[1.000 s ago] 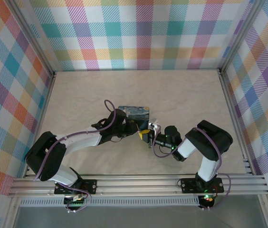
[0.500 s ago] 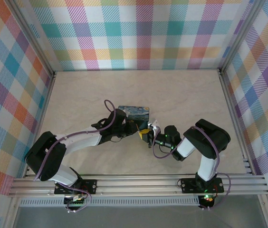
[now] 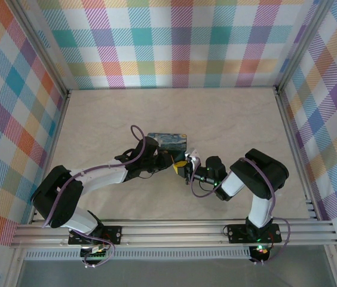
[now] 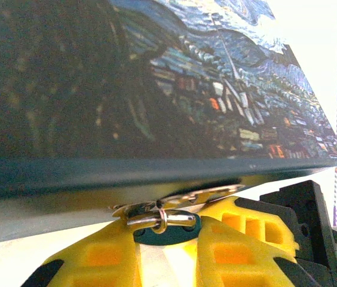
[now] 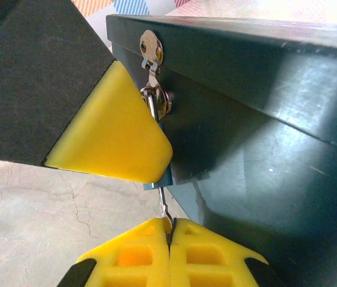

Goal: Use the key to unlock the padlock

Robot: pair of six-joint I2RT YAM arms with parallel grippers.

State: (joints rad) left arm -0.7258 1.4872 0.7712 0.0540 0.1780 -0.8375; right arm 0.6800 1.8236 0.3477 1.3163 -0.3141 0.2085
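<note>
The padlock [image 4: 167, 233] hangs on the front of the tin [image 5: 264, 119], squeezed in my left pincer [image 4: 167, 240]. My right pincer [image 5: 169, 230] is pinched together on the key [image 5: 164, 209], which pokes up into the padlock's bottom. If I twist crooked, the thin key may slip or bend.

two robot arms at one marbled table [image 3: 234, 119]: one left arm [image 3: 97, 176], one right arm [image 3: 246, 179]. two grippers, counted as one left gripper [image 4: 166, 248] and one right gripper [image 5: 169, 226], with four yellow fingers in all. one starry-night tin [image 3: 168, 140], one metal hasp [image 5: 150, 48], one padlock [image 4: 164, 234], one key [image 5: 164, 206]. three plaid walls [image 3: 180, 42] stand round.
</note>
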